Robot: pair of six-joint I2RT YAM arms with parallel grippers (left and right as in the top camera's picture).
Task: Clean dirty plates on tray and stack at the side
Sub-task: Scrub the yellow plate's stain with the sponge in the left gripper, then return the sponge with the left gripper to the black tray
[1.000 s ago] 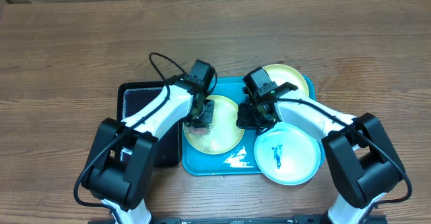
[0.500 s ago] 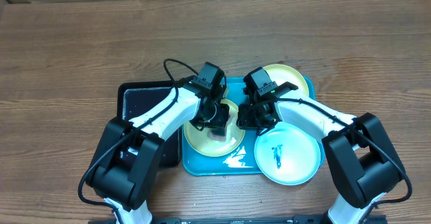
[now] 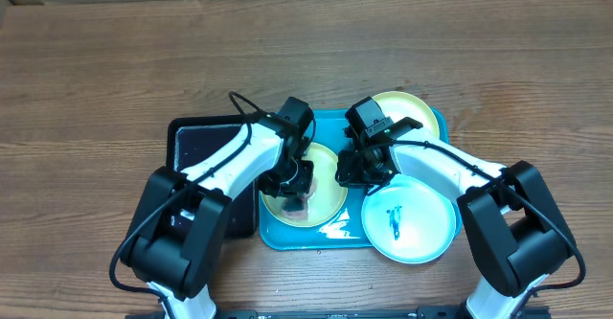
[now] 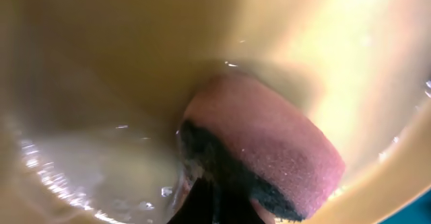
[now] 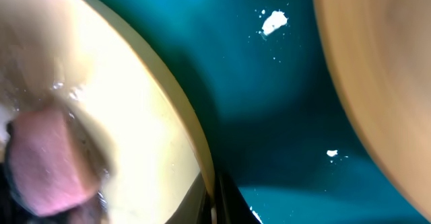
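A pale yellow-green plate [image 3: 328, 187] lies on the left of the teal tray [image 3: 330, 125]. My left gripper [image 3: 297, 193] is shut on a pink sponge [image 4: 269, 143] and presses it onto this plate's wet face [image 4: 101, 62]. My right gripper [image 3: 356, 170] is shut on the plate's right rim [image 5: 172, 106]; its fingers [image 5: 214, 200] pinch the edge. The sponge also shows in the right wrist view [image 5: 47, 160]. A second yellow-green plate [image 3: 419, 110] sits at the tray's back right. A light blue plate [image 3: 426, 238] with a dark smear [image 3: 393, 221] lies at the front right.
A smaller black tray [image 3: 192, 142] lies just left of the teal tray, under my left arm. White flecks and wet sheen lie on the teal tray floor [image 5: 269, 83]. Bare wooden table [image 3: 115, 70] surrounds both trays.
My left gripper has swept the sponge across the plate, first to the right, then toward the front. The right gripper has stayed on the rim.
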